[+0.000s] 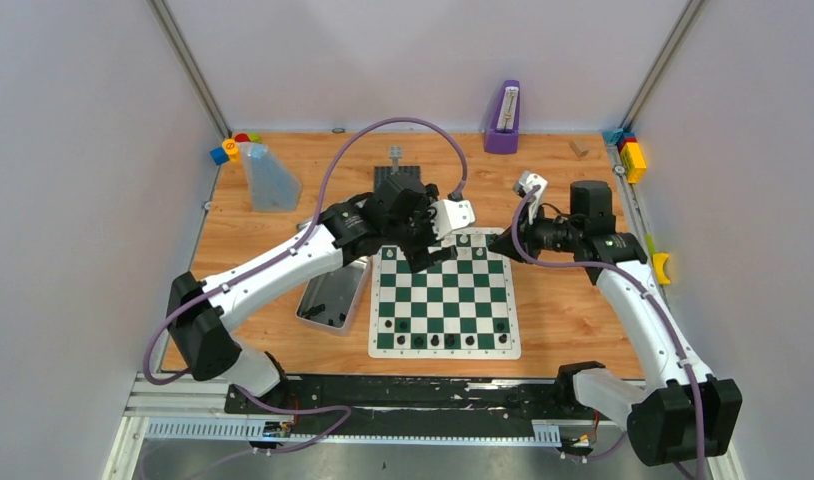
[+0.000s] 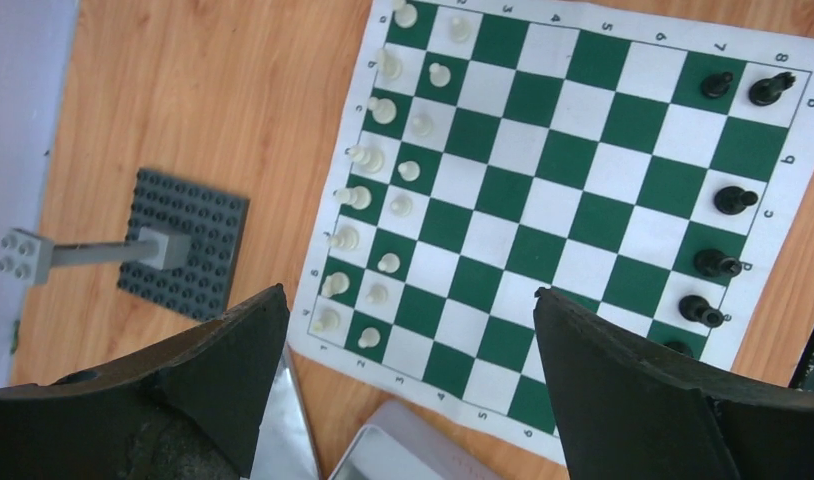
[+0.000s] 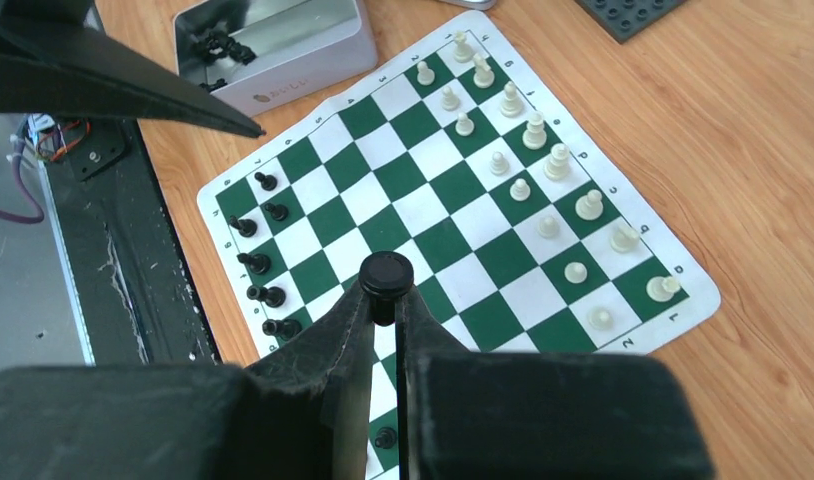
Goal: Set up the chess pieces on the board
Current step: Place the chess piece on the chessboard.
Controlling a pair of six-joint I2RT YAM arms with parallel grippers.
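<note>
The green and white board (image 1: 453, 295) lies in the middle of the table. Cream pieces (image 1: 465, 243) fill its far two rows and several black pieces (image 1: 443, 341) stand on its near row. My right gripper (image 3: 385, 300) is shut on a black piece (image 3: 386, 272), held above the board (image 3: 413, 200); in the top view it (image 1: 511, 240) is over the far right corner. My left gripper (image 2: 413, 335) is open and empty above the board's left edge (image 2: 543, 180), near the cream pieces (image 2: 364, 158); in the top view it (image 1: 420, 255) is over the far left part.
A silver tin (image 1: 333, 295) holding more black pieces (image 3: 218, 45) sits left of the board. A dark grey baseplate (image 2: 183, 240) with a grey brick tower (image 2: 43, 255) stands behind. A clear bag (image 1: 270, 178), a purple holder (image 1: 502, 118) and coloured bricks (image 1: 631, 155) line the back.
</note>
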